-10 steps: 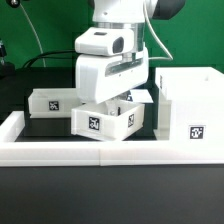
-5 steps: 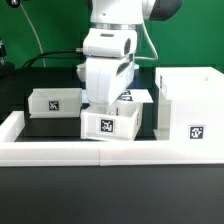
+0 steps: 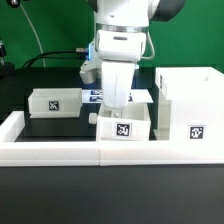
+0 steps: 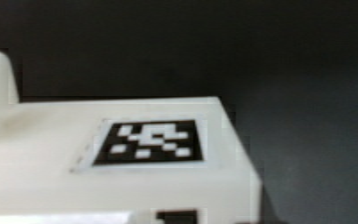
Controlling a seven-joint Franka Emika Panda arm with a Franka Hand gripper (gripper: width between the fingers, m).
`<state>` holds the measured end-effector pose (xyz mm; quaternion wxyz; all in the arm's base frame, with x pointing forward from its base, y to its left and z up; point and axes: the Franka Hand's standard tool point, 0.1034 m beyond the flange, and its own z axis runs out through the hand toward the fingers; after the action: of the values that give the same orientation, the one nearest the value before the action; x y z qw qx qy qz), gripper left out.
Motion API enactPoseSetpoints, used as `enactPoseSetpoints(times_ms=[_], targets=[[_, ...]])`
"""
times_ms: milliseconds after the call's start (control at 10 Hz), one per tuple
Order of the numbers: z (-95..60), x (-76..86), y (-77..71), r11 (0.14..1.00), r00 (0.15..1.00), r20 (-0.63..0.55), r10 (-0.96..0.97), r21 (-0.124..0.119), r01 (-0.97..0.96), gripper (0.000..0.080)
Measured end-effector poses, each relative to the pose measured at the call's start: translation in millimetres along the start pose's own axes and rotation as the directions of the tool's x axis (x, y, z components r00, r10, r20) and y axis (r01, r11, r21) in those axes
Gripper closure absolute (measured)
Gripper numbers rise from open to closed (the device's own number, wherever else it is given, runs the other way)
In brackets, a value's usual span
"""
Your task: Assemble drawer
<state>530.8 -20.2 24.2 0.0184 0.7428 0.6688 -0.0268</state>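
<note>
My gripper (image 3: 118,108) reaches straight down into a small open-top white box (image 3: 124,126) at the middle of the table and appears shut on its wall. The box's tag (image 3: 123,130) faces the camera. The box stands just behind the border wall, close to the tall white housing (image 3: 190,108) at the exterior view's right. A second small box (image 3: 55,102) with a tag sits at the exterior view's left. The wrist view is blurred: it shows a white tagged face of the box (image 4: 153,142) close up, and the fingertips are hard to make out.
The long low white border wall (image 3: 60,150) runs along the front and up the exterior view's left side. The marker board (image 3: 138,96) lies flat behind the gripper. Dark table surface (image 3: 50,124) shows between the left box and the wall.
The gripper has turned, carrying the small box with it. The box has swung from skewed to square-on and now stands closer to the housing.
</note>
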Motion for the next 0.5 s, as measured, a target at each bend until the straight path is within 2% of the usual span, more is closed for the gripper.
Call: enactPoseSetpoints(times_ms=[500], targets=[[0.9,-2.1,-0.7,1.000,1.000,0.000,0.004,0.002,-0.004,0.0758]])
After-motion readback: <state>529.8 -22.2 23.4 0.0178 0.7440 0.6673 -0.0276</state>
